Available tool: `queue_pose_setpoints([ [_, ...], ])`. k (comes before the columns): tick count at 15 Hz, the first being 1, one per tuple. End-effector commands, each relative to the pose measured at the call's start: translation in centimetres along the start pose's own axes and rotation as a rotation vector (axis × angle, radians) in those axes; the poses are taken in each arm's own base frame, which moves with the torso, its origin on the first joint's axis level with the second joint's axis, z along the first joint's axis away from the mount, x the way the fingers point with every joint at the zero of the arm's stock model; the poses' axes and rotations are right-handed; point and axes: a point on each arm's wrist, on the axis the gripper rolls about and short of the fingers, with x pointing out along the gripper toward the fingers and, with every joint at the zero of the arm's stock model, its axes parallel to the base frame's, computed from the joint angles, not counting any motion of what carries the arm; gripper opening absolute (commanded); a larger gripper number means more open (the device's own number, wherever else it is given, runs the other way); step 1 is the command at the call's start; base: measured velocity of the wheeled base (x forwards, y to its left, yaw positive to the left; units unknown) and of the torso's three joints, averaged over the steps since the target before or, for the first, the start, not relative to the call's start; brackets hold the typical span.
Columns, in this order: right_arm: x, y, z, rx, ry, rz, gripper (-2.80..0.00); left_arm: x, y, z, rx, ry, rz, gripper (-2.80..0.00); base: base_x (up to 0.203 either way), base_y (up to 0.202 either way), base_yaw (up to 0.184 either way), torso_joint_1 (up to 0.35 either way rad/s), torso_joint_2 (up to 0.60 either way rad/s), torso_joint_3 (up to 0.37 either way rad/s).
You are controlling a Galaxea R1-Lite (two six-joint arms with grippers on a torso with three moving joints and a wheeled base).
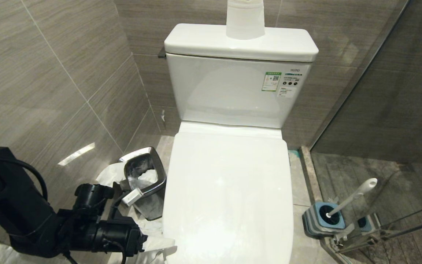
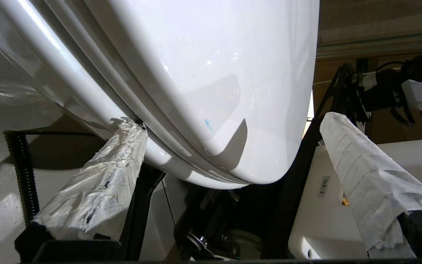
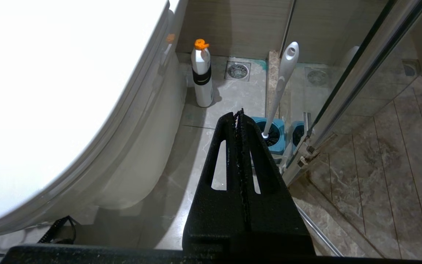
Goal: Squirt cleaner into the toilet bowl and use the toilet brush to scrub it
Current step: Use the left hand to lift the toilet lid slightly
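Two grippers we see: our left gripper spreads its tape-wrapped fingers at the front left of the closed white porcelain toilet bowl; our right gripper is clenched, empty. White-handled toilet brush stands in its blue-grey holder beside.

Toilet centred against the back wall, lid down, with a roll on its tank. Left of the toilet, a bin on the floor, and the left gripper at the toilet's front left edge. Right of the toilet, a brush standing in its holder beside the glass door, with a bottle on the floor between toilet and holder.
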Motion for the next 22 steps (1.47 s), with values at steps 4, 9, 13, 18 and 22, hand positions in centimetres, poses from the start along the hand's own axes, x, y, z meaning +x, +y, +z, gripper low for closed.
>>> queue_pose_setpoints([
  [4,0.0,0.0,0.0,0.000,0.001,0.000,-2.80,0.5,-0.8,-0.3,0.016,0.019,-0.076,0.00,0.000,0.000,0.000,0.000,0.00,0.000],
  [9,0.0,0.0,0.0,0.000,0.001,0.000,-2.80,0.5,-1.4,-0.7,-0.014,0.018,-0.284,0.00,0.000,0.000,0.000,0.001,0.00,-0.010],
  [13,0.0,0.0,0.0,0.000,0.001,0.000,-2.80,0.3,-1.7,-0.6,-0.036,0.013,-0.362,0.00,0.000,0.000,0.000,0.000,0.00,0.000],
  [18,0.0,0.0,0.0,0.000,0.001,0.000,-2.80,-0.4,-2.0,0.0,-0.043,-0.013,-0.437,0.00,0.000,0.000,0.000,0.000,0.00,0.000],
  [22,0.0,0.0,0.0,0.000,0.001,0.000,-2.80,-0.8,-3.0,0.4,-0.022,-0.013,-0.490,0.00,0.000,0.000,0.000,0.000,0.00,0.000],
])
